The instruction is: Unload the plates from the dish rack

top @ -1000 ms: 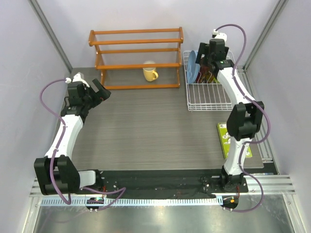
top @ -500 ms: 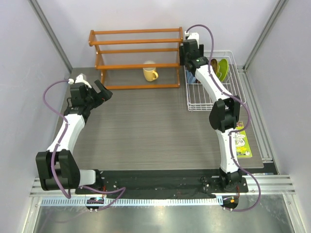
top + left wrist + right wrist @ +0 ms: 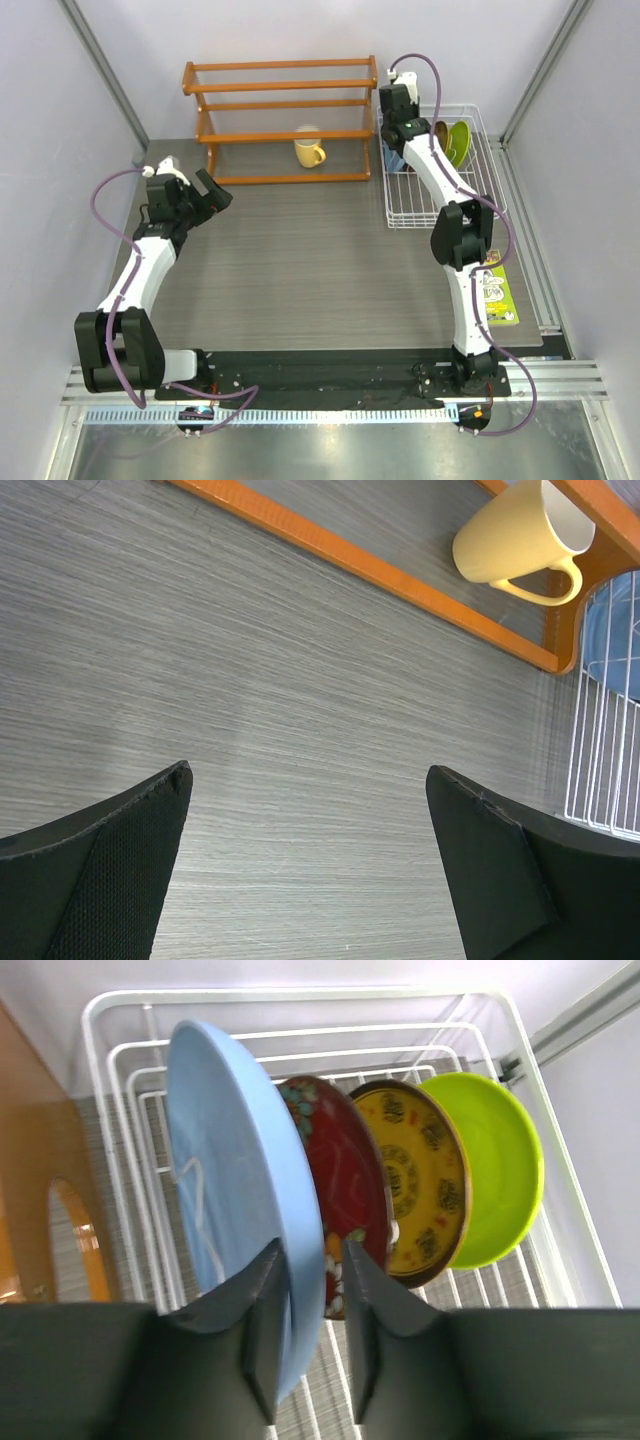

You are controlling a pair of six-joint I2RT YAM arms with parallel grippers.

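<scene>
Right wrist view has the right gripper (image 3: pixel 312 1260) astride the top rim of the light blue plate (image 3: pixel 230 1180), fingers parted with a sliver of daylight on the dark red plate (image 3: pixel 340 1180) side, so not yet pinched. All four plates stand on edge in the dish rack (image 3: pixel 300 998) at the far right, blue leftmost, then red, yellow-brown patterned plate (image 3: pixel 415 1180) and lime green plate (image 3: pixel 500 1180). It looks rigid, glossy, likely slippery and chippable; the rim seems the only sensible hold. The left gripper (image 3: pixel 310 810) hangs wide open over the table's left.
</scene>
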